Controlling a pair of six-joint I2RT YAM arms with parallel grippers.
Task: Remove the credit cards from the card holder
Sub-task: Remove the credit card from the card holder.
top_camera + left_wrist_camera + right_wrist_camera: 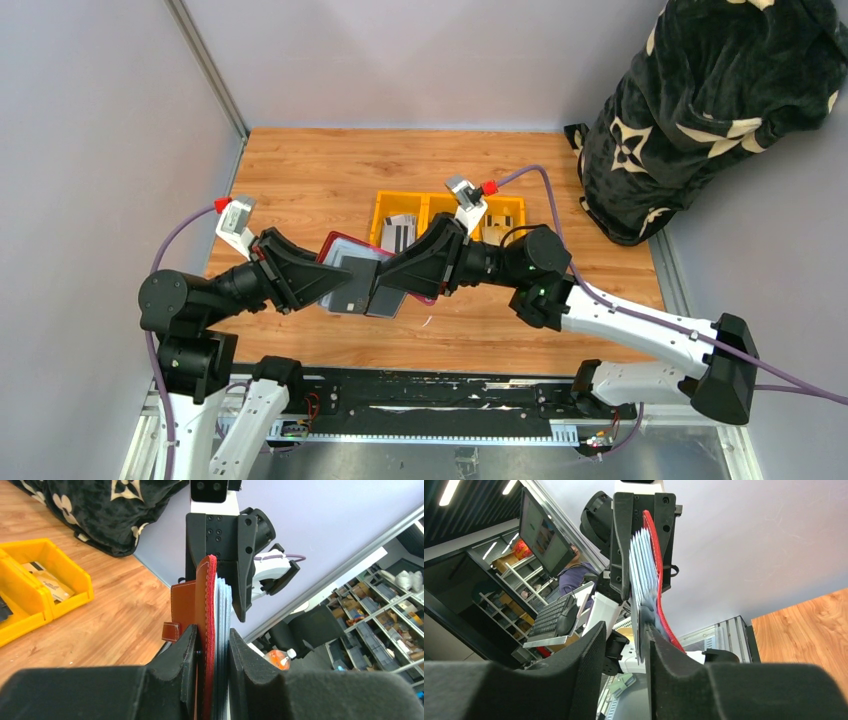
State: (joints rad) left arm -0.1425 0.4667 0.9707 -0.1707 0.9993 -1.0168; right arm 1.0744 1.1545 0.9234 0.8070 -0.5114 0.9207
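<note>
The dark red card holder (pixel 345 246) is held open in the air over the table, between both grippers. My left gripper (pixel 322 287) is shut on its left end; in the left wrist view the fingers (pixel 182 655) clamp the red cover (pixel 210 630) and the pale blue-grey sleeves (pixel 223 610). My right gripper (pixel 398 276) is open at the holder's right end. In the right wrist view the sleeves (pixel 642 565) fan out, and one thin edge (pixel 634 630) lies against the right finger (pixel 664 660), apart from the left finger. Credit cards (pixel 400 232) lie in the yellow bin.
A yellow three-part bin (pixel 433 205) stands behind the holder and also shows in the left wrist view (pixel 75 575). A dark patterned blanket bundle (pixel 700 110) stands at the back right. Grey walls close the table's left and back sides.
</note>
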